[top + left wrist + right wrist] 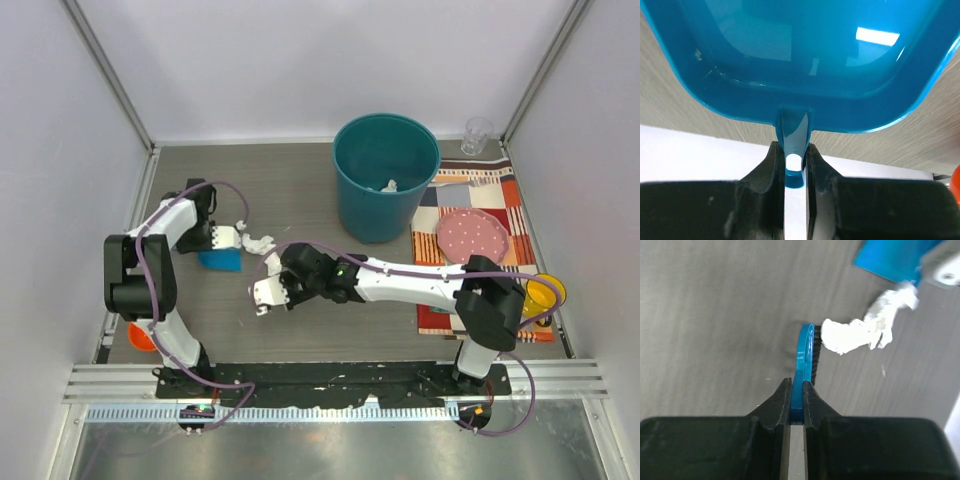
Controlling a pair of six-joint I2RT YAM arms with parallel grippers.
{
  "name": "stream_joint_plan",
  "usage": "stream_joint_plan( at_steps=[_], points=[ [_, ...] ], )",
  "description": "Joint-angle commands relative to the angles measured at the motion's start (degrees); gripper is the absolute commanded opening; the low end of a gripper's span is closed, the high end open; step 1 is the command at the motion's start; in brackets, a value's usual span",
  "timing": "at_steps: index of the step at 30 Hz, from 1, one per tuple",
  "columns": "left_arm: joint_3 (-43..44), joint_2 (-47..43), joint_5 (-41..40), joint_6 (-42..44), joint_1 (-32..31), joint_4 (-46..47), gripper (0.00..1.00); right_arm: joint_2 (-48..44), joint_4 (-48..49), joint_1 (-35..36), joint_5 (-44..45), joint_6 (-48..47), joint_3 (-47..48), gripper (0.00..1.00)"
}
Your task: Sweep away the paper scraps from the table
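Right wrist view: the paper scraps [850,335] under inspection lie on the worktop [715,315], just ahead and to the right of my right tool [796,390]. The nearest wad touches, or all but touches, the bristle side of the brush [805,352]. A second wad sits beyond it, close to the lip of the dustpan [892,260]. Together they form a strip whose long axis runs from the bristles up and to the right, toward the pan. Brush, scraps and pan therefore stand nearly in one line.

The top view puts this cluster between my two tools, nearer the right tool. One more scrap lies inside the teal bin [375,215], well apart.

Tool states:
- **Right tool:** clenched on the thin brush handle, jaws almost together. The brush stands forward of the fingertips with its bristles facing right.
- **Left tool:** clenched on the dustpan's tab handle, with the pan ahead of it.

Judgement: the coming move is a short push by the right tool, bristles leading, rightward and away into the pan. The wads may roll past the pan's side.
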Motion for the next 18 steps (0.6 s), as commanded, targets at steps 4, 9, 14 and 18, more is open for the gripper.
stream_joint_plan(
  at_steps=[4, 9, 14, 18],
  points=[
    [2.08, 3.30, 0.74, 0.88, -2.86, 0.72, 0.00, -0.41, 8.65, -2.13, 9.07, 1.62, 2.31, 0.01],
    [4.79, 4.97, 3.64, -4.39, -5.33, -0.68, 0.00, -7.61, 11.30, -2.21, 11.70, 15.18, -1.20, 0.01],
    [4.90, 5.59, 4.88, -6.77, -5.50, -1.39, 0.00, -10.89, 7.97, -2.13, 25.22, 44.63, 2.82, 0.01],
    [4.10, 6.29, 3.91, -9.48, -6.12, -0.95, 0.00, -3.86, 2.26, -3.97, 29.30, 66.28, 12.03, 0.01]
  ],
)
